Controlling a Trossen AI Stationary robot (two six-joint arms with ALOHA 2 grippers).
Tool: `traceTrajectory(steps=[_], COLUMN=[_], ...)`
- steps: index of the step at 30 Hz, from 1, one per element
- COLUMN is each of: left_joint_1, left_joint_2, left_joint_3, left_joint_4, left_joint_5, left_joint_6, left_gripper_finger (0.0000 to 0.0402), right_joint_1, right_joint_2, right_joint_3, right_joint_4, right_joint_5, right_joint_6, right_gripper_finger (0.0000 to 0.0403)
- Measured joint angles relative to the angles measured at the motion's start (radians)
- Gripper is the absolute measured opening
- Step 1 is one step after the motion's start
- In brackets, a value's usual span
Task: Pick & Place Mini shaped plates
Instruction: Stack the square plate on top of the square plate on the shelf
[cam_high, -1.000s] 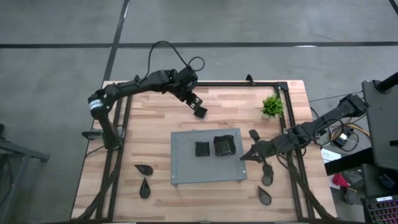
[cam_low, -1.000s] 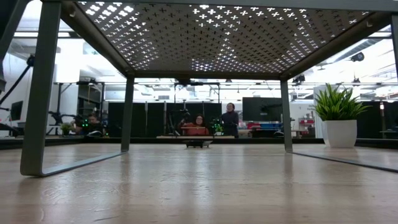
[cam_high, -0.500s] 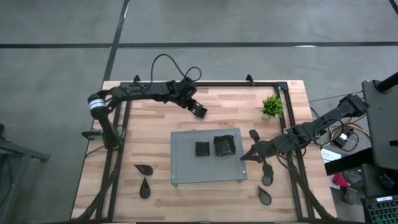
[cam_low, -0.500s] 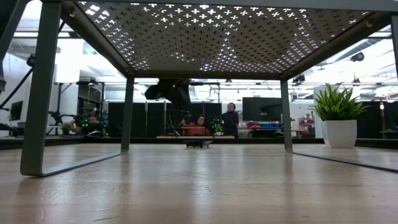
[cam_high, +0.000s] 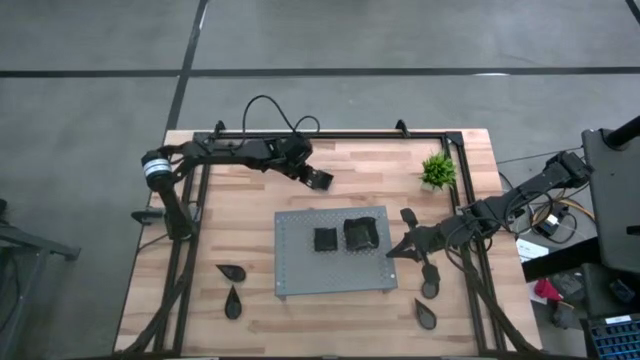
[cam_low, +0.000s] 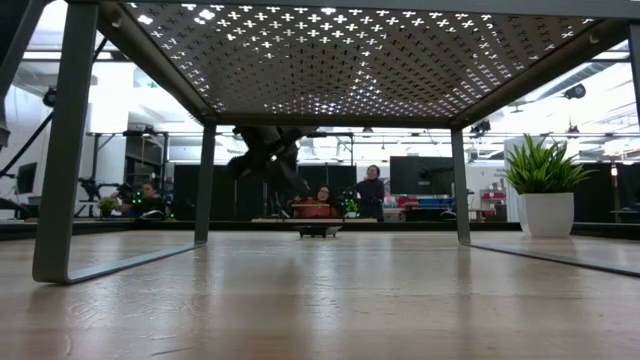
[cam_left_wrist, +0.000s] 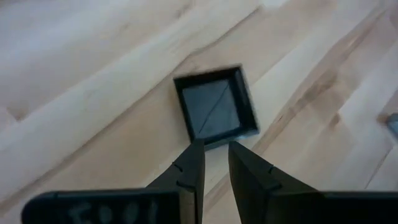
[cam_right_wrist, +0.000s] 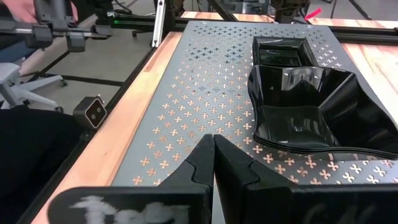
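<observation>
Left hand (cam_left_wrist: 216, 163) reaches down toward glossy square black plate (cam_left_wrist: 216, 106) on pale wood.

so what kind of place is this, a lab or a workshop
Probably a robotics lab in a large open hall. The wooden table stands on bare concrete floor; beyond it the low view shows people seated and standing at benches with dark monitors.

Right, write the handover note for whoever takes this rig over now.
Left gripper: jaws slightly apart, empty, above a small square plate on the far side of the table.
Right gripper: jaws shut, empty, at the grey board's right edge.
Done: square plate and wavy-edged plate on the board.
Left: square plate on the table, teardrops at near left and along the right.
</observation>
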Motion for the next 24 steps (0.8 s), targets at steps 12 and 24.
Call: traceTrajectory(steps=[12,24], left_joint_1=[-0.001,0.010], left_joint_2=[0.004,0.055], left_joint_3=[-0.058,-0.057], left_joint_4=[0.112,0.108], left_joint_5=[0.032,0.116], left_joint_6=[-0.019,-0.102], left_gripper_finger=[0.0065,0.0065], right_joint_1=[0.000,0.000], right_joint_2=[0.000,0.000], right_joint_3=[0.000,0.000], right_joint_4=[0.004,0.007], right_joint_5=[0.000,0.000], right_joint_6=[-0.003,-0.001], right_gripper_finger=[0.0008,0.0008])
